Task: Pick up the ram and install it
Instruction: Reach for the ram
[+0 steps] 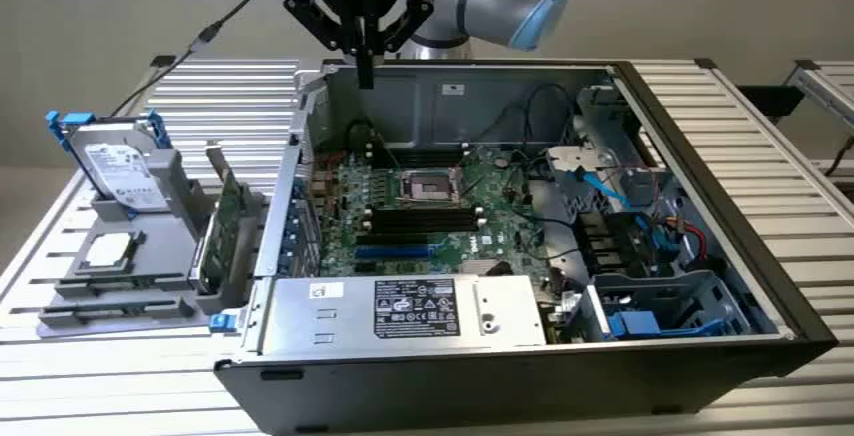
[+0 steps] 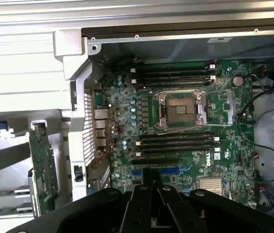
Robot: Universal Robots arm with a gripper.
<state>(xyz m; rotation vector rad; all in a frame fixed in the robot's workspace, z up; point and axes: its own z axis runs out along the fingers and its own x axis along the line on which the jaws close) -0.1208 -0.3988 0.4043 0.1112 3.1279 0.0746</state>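
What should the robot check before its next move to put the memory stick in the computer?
1. Is the computer case open? ok.
2. Is the gripper clear of the case? ok, it hangs above the motherboard.
3. Is the gripper holding the memory stick? not ok, it is shut with nothing in it.
4. Are the black slots beside the socket empty? ok.
5. Is the memory stick on the gray holder? cannot tell.
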